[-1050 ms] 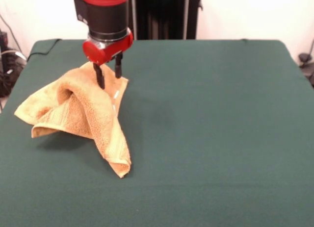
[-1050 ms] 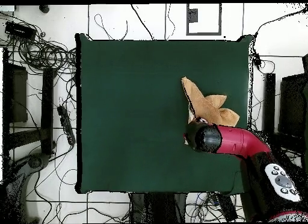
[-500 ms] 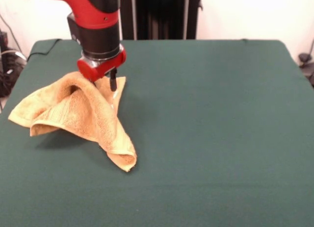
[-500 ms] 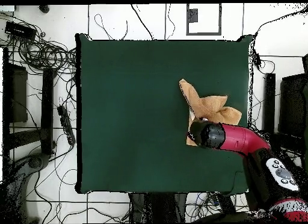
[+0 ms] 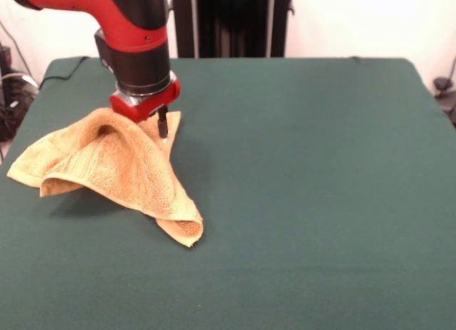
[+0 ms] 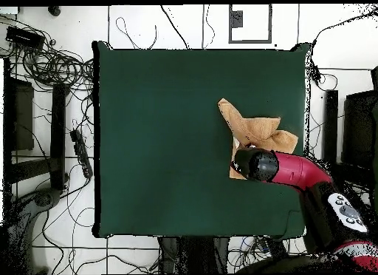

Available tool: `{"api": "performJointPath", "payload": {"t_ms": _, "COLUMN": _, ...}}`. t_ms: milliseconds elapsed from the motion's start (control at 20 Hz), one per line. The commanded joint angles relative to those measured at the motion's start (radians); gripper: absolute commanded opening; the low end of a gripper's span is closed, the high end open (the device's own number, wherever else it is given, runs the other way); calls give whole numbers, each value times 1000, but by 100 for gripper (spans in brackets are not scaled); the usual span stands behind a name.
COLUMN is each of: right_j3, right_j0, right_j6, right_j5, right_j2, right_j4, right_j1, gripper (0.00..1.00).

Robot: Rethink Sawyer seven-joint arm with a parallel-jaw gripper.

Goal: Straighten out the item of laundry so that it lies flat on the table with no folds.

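While the towel lies bunched on the table, no writing is readable on it. Gripper meets its raised fold; the gripper is open.

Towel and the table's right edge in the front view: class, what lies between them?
Nothing. From the towel to the right edge, only bare green table shows in the front view.

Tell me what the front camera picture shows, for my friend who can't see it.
A red and black robot arm reaches down so its gripper meets the raised top of a crumpled orange-tan towel. The towel stands up in a tent-like fold on the left part of a dark green table, with one corner trailing toward the camera.
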Motion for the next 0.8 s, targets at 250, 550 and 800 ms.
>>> {"api": "performJointPath", "payload": {"t_ms": 250, "right_j3": -65, "right_j0": -26, "right_j6": 8, "right_j5": -35, "right_j2": 122, "right_j4": -54, "right_j1": 157, "gripper": 100}}
{"api": "performJointPath", "payload": {"t_ms": 550, "right_j3": -38, "right_j0": -58, "right_j6": 3, "right_j5": -95, "right_j2": 154, "right_j4": -70, "right_j1": 161, "gripper": 0}}
{"api": "performJointPath", "payload": {"t_ms": 800, "right_j3": -38, "right_j0": -35, "right_j6": 41, "right_j5": -93, "right_j2": 134, "right_j4": -79, "right_j1": 151, "gripper": 0}}
